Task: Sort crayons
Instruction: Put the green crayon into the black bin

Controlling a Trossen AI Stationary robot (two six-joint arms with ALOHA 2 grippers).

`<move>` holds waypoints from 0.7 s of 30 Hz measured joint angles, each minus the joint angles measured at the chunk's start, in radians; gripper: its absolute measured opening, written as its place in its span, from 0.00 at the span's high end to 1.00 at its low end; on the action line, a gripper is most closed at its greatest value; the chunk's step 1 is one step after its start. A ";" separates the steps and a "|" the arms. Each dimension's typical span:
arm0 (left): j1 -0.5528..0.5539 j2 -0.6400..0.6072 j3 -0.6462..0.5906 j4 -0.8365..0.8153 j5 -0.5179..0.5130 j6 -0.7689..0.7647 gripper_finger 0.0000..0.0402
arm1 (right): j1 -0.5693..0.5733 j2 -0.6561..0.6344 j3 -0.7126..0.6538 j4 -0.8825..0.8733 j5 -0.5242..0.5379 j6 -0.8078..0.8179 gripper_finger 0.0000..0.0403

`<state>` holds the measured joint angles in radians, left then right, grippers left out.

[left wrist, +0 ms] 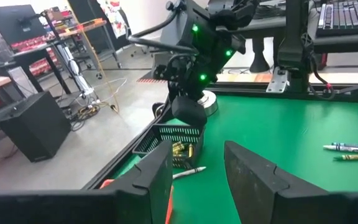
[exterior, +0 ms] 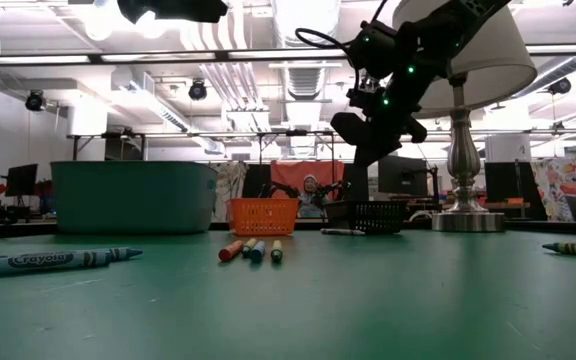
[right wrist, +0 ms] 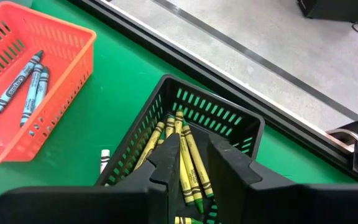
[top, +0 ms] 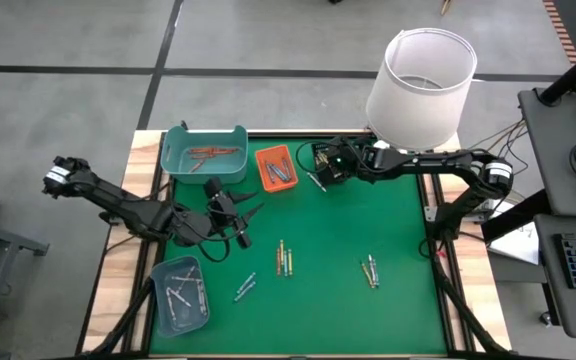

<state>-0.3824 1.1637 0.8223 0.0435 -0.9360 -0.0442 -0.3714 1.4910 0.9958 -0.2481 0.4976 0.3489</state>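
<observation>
Crayons lie in several places: yellow-green ones [right wrist: 188,163] in the black tray [right wrist: 238,127] right under the right claw [right wrist: 191,168], blue ones [right wrist: 27,84] in the orange tray [right wrist: 67,74] just beside it, red ones [top: 208,152] in the teal bin [top: 204,150], grey ones [top: 180,292] in the pale tray [top: 180,290] near the left claw [top: 236,222]. Loose crayons [top: 284,260] rest on the green surface [top: 368,215], well apart from both claws, with another three [top: 371,270] further toward the right arm's side. The right claw hangs over the black tray, its fingers [right wrist: 166,165] slightly spread, nothing pinched between them. One pale crayon [right wrist: 104,159] lies on the surface between the two small trays. The left claw [left wrist: 194,177] hovers above the surface between the teal bin and the pale tray, fingers spread and empty. A lamp [top: 421,85] stands behind the right arm.
</observation>
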 joint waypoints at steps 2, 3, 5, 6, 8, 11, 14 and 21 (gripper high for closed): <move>0.000 0.000 0.000 -0.018 0.001 -0.017 0.68 | 0.000 0.000 0.000 0.000 0.000 0.000 0.83; 0.000 0.000 0.000 -0.025 0.001 -0.025 0.68 | 0.000 0.000 0.000 0.000 0.000 0.000 0.83; 0.000 0.000 0.000 -0.037 0.001 -0.038 0.68 | 0.000 0.000 0.000 0.000 0.000 0.000 0.82; 0.000 0.000 0.000 -0.040 0.001 -0.043 0.68 | 0.000 0.000 0.000 0.000 0.000 0.000 0.82; 0.000 0.000 0.000 -0.043 0.001 -0.048 0.68 | 0.000 0.000 0.000 0.000 0.000 0.000 0.81; 0.000 0.000 0.000 -0.045 0.002 -0.052 0.68 | 0.000 0.000 0.000 0.000 0.000 0.000 0.80; 0.000 0.000 0.000 -0.045 0.002 -0.052 0.68 | 0.000 0.000 0.000 0.000 0.000 0.000 0.81; 0.000 0.015 0.000 -0.046 0.002 -0.072 0.68 | 0.009 -0.020 0.018 -0.024 -0.018 -0.006 0.83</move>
<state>-0.3824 1.1791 0.8223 -0.0021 -0.9337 -0.1160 -0.3627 1.4707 1.0139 -0.2721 0.4793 0.3431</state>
